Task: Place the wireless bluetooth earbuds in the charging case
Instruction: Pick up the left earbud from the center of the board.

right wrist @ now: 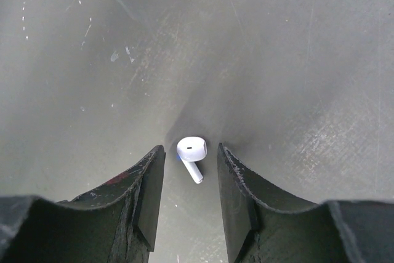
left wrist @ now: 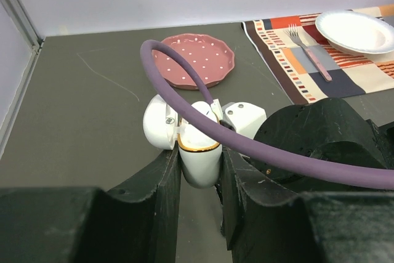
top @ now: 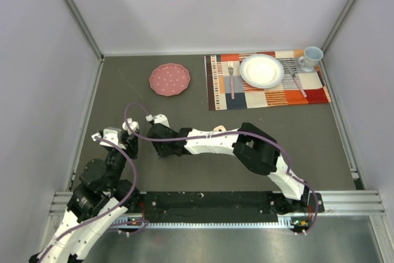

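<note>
A dark grey, scuffed worktop (right wrist: 277, 60) filled the space between pale walls. Nearest the arms' bases, the left tool (left wrist: 198, 159) was clamped on the body of the white charging case (left wrist: 200, 173). The case stood upright with its gold-rimmed mouth facing up and its lid hinged back, and a purple cable (left wrist: 184, 75) looped across in front of it.

Just to the right, the right tool (right wrist: 189, 150) pointed down at the worktop. Its jaws were apart and straddled a single earbud (right wrist: 191, 149) without touching it, a narrow gap showing on each side. The earbud lay flat, its rounded head toward the fingertips. Its stem ran back toward the wrist, angled slightly to the right-hand finger, so the long axis lay roughly along the gap and a squeeze would probably meet the head's sides. The right arm was plainly the nearer one to the earbud. The open case waited close by on its left. No other earbuds could be seen.

Farther back lay a pink plate (top: 169, 79) and a striped placemat (top: 221, 100) carrying a white plate (top: 261, 70), a fork (top: 232, 78) and a mug (top: 311, 58).
</note>
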